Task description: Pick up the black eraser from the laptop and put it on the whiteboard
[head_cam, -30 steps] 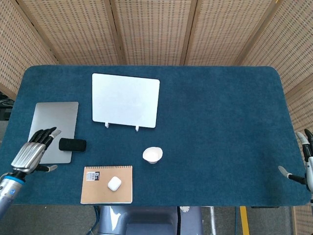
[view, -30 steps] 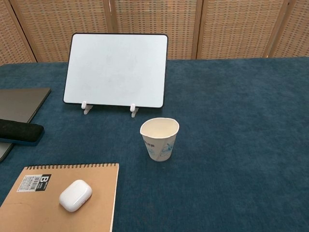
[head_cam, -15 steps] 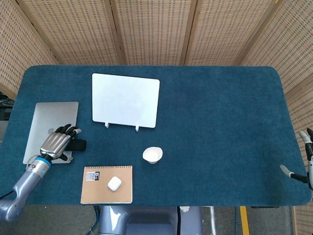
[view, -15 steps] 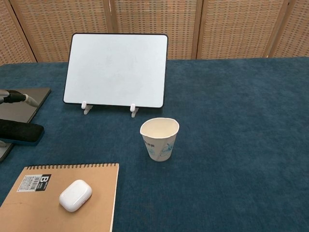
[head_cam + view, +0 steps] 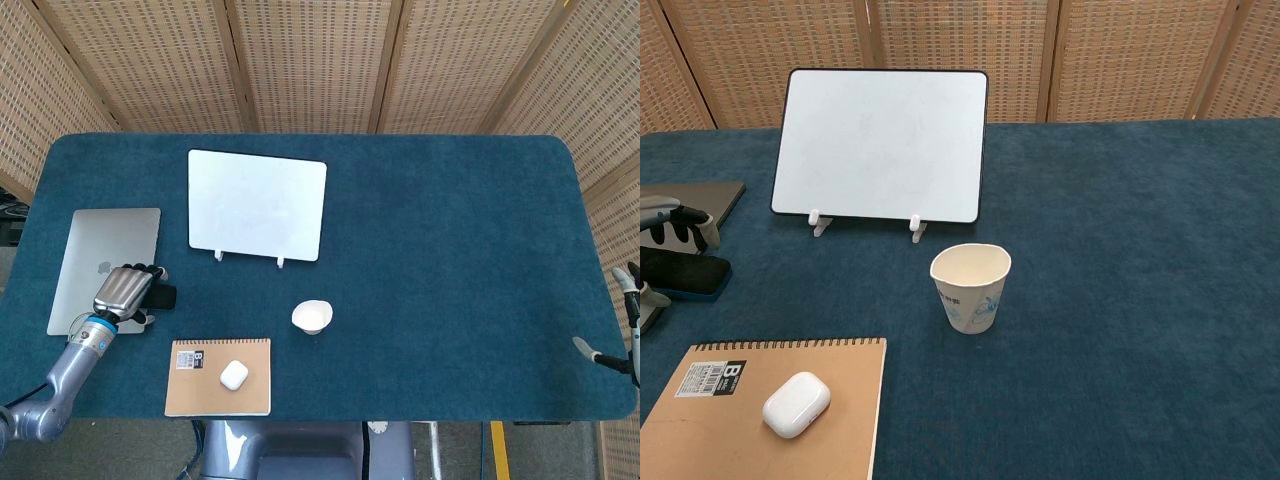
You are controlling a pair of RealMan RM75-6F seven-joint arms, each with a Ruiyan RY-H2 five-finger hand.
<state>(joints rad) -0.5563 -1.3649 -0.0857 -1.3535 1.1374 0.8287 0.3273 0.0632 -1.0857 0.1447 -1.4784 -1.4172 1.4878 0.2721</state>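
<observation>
Blue felt covers the table (image 5: 450,250), with woven screens standing behind it. Over at the near-left corner the left hand (image 5: 125,290) hangs right above the black eraser (image 5: 680,276), fingers (image 5: 685,224) curled down over its far side and the thumb low on the near side; whether anything is actually touching the eraser cannot be told from either camera. That eraser lies flat on the near right corner of the closed grey laptop (image 5: 105,255), one end poking out past the laptop's edge. Just to the right, near the table's front edge, sits a brown spiral notebook (image 5: 218,377) with a white earbud case (image 5: 233,375) lying on it. Further right stands a paper cup (image 5: 970,288), upright and apart from everything. Behind the cup, the whiteboard (image 5: 257,205) leans back on its two small white feet, just beside the laptop. Far off at the table's right edge the right hand (image 5: 622,325) shows only in part, fingers spread apart and holding nothing.
</observation>
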